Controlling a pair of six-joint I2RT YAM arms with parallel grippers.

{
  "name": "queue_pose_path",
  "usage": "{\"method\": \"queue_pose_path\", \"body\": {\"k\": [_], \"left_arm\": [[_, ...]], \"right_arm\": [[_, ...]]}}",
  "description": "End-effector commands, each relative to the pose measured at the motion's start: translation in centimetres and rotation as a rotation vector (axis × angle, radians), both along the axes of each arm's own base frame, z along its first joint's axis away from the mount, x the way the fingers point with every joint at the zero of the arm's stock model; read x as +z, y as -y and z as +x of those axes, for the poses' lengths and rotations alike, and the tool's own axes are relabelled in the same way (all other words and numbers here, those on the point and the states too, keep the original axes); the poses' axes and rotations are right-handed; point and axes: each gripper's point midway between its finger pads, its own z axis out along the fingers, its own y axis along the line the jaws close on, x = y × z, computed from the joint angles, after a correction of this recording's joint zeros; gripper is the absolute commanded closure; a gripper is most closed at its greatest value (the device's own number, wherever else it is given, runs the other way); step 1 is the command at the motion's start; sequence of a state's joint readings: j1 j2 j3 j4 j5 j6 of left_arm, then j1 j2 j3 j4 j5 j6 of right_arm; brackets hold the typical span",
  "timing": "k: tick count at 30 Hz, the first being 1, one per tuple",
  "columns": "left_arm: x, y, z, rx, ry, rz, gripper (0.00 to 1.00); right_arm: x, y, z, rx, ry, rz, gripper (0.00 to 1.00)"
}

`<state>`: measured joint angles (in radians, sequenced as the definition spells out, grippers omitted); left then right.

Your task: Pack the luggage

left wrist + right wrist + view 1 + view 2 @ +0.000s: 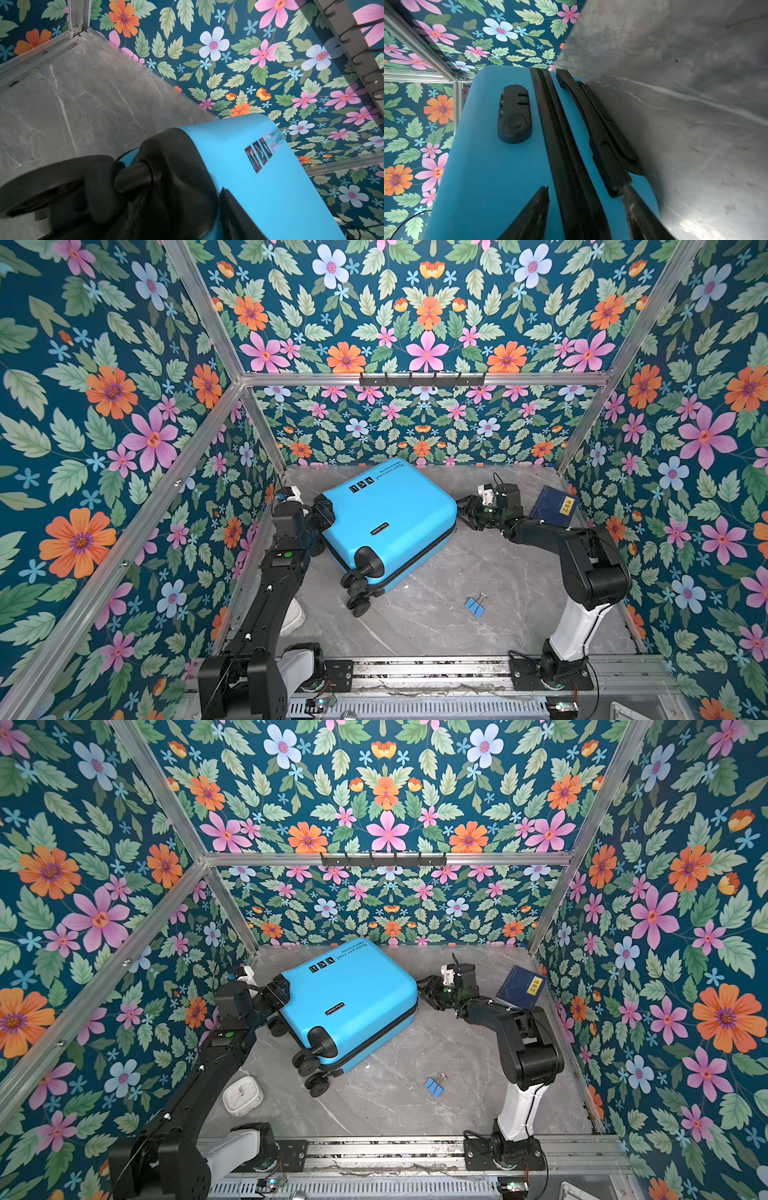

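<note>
Both top views show the luggage [386, 518] [349, 994] shut and lying flat on the grey marble table [478, 564], toward the back and a little left of centre; it lies between my two grippers, with its wheels [357, 585] turned to the front left.

My left gripper [323, 510] is against the far wheel corner; the left wrist view shows one finger [232, 207] lying on the blue shell beside the black wheel housing [176, 166]; its partner is lost in a dark blur, so I cannot tell whether these jaws bite or only rest there.

My right gripper [465, 510] [585, 189] is at the opposite end; the right wrist view shows the jaws spread astride the black zip band [562, 145]; one finger [535, 209] is over the blue shell, the other [637, 212] by the end of the carry handle [602, 135]; the combination lock [513, 114] sits further along the shell.

Other items: a dark-blue book [552, 506] at the right edge of the table, beyond my right forearm; a blue binder clip [475, 606] in front of the luggage, apart from it; a white clock [242, 1095] at the front left, beside my left arm.
</note>
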<state>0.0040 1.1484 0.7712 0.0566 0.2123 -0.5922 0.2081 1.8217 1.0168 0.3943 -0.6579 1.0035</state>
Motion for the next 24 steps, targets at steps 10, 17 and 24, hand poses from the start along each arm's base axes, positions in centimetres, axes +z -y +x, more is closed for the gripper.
{"method": "queue_pose_path", "body": {"k": [10,17,24], "left_arm": [[-4.8,0.4,1.6,-0.071,-0.199,0.073,0.36],[-4.6,1.3,3.8,-0.132,-0.198,0.076,0.32],[-4.3,3.8,5.6,-0.271,-0.151,0.016,0.27]], "right_arm": [[1.5,-2.4,-3.9,0.015,0.079,-0.049,0.42],[1.9,-4.0,-7.6,0.052,0.112,-0.090,0.42],[1.6,-6.8,-11.6,0.134,0.130,-0.137,0.42]]}}
